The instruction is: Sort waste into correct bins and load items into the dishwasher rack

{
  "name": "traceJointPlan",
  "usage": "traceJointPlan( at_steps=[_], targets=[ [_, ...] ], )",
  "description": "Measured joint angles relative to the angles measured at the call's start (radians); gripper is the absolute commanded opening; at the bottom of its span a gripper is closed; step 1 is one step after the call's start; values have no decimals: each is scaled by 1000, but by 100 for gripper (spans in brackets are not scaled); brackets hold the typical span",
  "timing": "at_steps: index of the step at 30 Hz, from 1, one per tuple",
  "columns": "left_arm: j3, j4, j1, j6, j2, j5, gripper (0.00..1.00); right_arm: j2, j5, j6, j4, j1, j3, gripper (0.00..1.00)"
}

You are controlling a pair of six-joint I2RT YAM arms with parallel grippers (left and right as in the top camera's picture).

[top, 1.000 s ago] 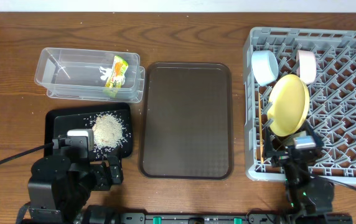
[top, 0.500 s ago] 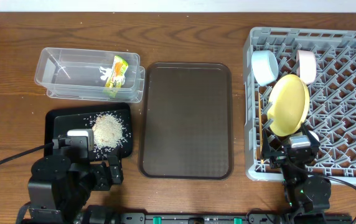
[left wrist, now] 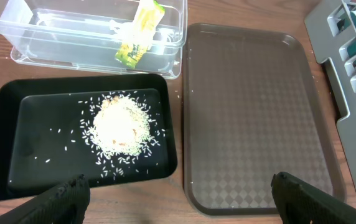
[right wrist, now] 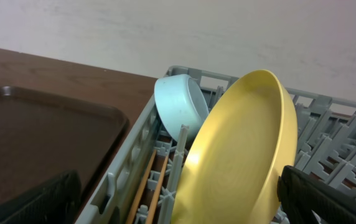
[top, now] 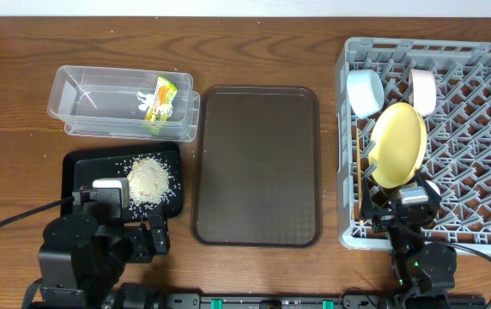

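Note:
The green-and-yellow wrapper (top: pixel 161 101) lies in the clear tub (top: pixel 82 107), also in the left wrist view (left wrist: pixel 139 37). The rice heap (top: pixel 148 179) sits in the black tray (top: pixel 78 172), also in the left wrist view (left wrist: pixel 121 123). The grey rack (top: pixel 477 146) holds the yellow plate (top: pixel 398 144) on edge, the light blue bowl (top: pixel 365 92), a pale cup (top: pixel 422 90) and the chopsticks (top: pixel 361 190). A white dish is partly in view behind my right gripper. My left gripper (left wrist: pixel 178 199) is open and empty near the black tray's front edge. My right gripper (right wrist: pixel 178 196) is open at the rack's front left corner, beside the plate (right wrist: pixel 240 155).
A large dark brown serving tray (top: pixel 257 163) lies between the bins and the rack. The yellow plate is directly before my right gripper. Bare wooden table (top: pixel 254 51) lies at the back.
My right arm has stayed in about the same place. Everything else is unchanged.

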Motion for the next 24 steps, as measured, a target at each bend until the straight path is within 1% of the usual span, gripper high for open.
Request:
traceJointPlan(
  at_steps=[10, 15, 17, 18, 19, 24],
  targets=[
    [-1, -27, 0, 1, -5, -6, 96, 0, 0, 0, 0, 0, 0, 99],
    [-48, 13, 18, 4, -70, -29, 96, 0, 0, 0, 0, 0, 0, 99],
    [-117, 72, 29, 4, -116, -39, 96, 0, 0, -1, 1, 0, 0, 99],
    [-179, 126, 33, 4, -150, -46, 96, 0, 0, -2, 0, 0, 0, 99],
    [-207, 140, 36, 4, -163, -49, 96, 0, 0, -3, 1, 0, 0, 99],
    [-490, 397, 40, 4, -296, -58, 96, 0, 0, -4, 2, 0, 0, 99]
  ],
)
